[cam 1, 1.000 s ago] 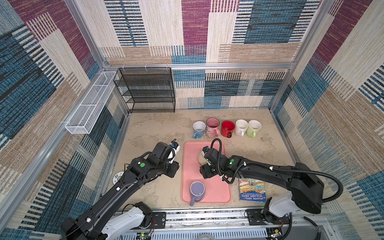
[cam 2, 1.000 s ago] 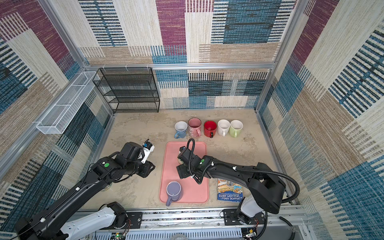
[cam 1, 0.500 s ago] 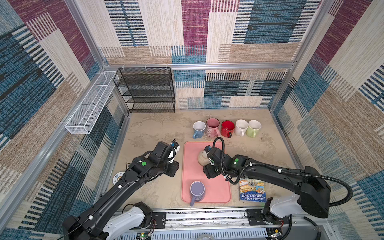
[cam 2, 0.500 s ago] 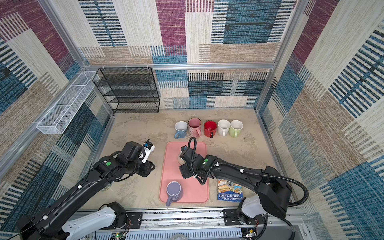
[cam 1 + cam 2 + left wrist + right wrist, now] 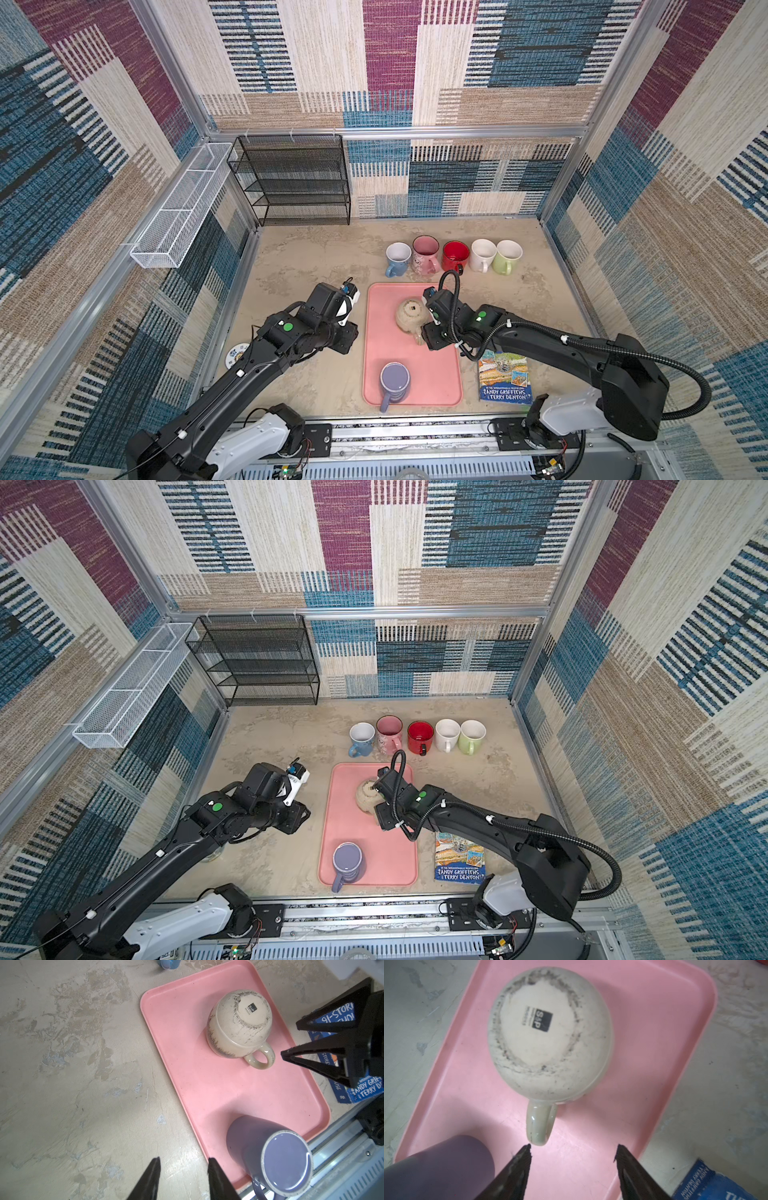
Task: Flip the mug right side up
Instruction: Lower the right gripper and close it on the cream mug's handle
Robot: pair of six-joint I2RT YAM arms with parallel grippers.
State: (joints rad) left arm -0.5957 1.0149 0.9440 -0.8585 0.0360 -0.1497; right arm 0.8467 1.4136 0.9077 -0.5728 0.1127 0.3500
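Two robot arms flank a pink tray (image 5: 436,374) on which the cream mug (image 5: 409,318) sits bottom-up. Over the past second the right arm has slid off the mug toward the side where the book (image 5: 504,376) lies. The stamped base, hidden under the wrist before, now shows whole in the top left view but is still partly covered in the top right one. The mug itself has not moved, and the left arm holds the same pose. The right gripper (image 5: 573,1148) has also drawn its jaws somewhat closer together in that time.

The mug rests rim-down on the far half of the tray, its handle (image 5: 534,1126) pointing at the right gripper. Seen from the right wrist camera, the handle's end lies just ahead of the gap between the jaws, closest to one fingertip (image 5: 521,1159). The left wrist camera shows a sliver of pink tray between handle and fingertip, so the two are just beside each other, not touching.

The right gripper's jaws stand parted, wider than the handle, with nothing between them but tray. The left gripper (image 5: 184,1159) hovers over bare table (image 5: 83,1084) at the tray's left edge, jaws moderately spread and empty. A purple mug (image 5: 394,380) stands at the tray's near end, and five more mugs (image 5: 455,255) line up beyond the far end.
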